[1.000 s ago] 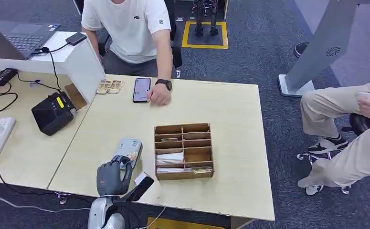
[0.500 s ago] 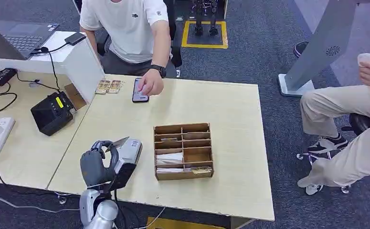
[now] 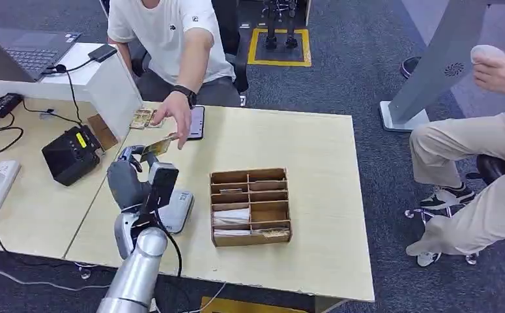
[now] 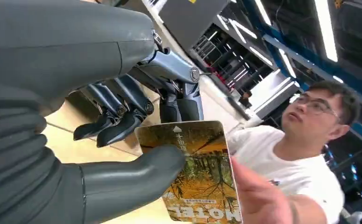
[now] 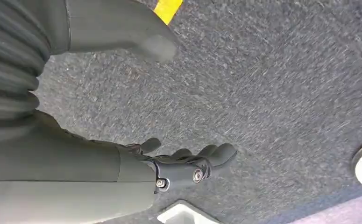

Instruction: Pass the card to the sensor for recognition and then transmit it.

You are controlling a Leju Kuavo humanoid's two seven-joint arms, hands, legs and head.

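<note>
Left hand (image 3: 131, 179) raised above the table (image 3: 315, 163), holding the card (image 3: 156, 148); a seated person's hand (image 3: 178, 120) touches the card's far end; grey sensor (image 3: 176, 210) lies below the arm, just beside the wooden organiser (image 3: 251, 206); phone (image 3: 196, 122) near the far edge.

The left arm (image 3: 132, 280) is a silver tube with a black cable running along it. The left hand (image 3: 127, 179) has a grey ribbed cover, a thick grey thumb (image 4: 127, 179) and darker fingers (image 4: 118, 128) on bare metal links with round screws. The right hand (image 5: 123, 140) has the same grey shell and dark fingers.
</note>
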